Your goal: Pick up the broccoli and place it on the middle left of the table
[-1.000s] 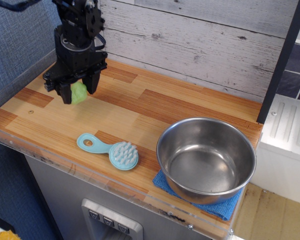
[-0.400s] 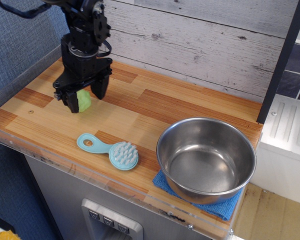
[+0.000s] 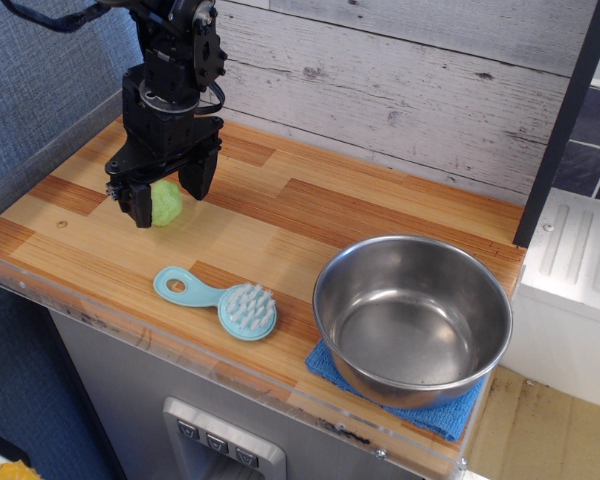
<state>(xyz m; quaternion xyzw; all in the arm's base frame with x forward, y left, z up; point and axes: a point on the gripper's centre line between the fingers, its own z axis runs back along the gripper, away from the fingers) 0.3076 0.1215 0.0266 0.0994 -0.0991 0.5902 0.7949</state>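
The lumpy lime-green broccoli (image 3: 166, 202) is seen low at the left of the wood-plank table (image 3: 280, 225), between the spread fingers of the black gripper (image 3: 168, 187); its axis cannot be told.

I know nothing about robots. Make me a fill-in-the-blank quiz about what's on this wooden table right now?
1. The small lime-green lumpy toy broccoli sits between the jaws of the black ______.
2. The shiny steel bowl rests on a ______ cloth.
3. The light-blue brush lies to the ______ of the bowl in the picture.
4. The bowl holds ______.

Missing words: gripper; blue; left; nothing
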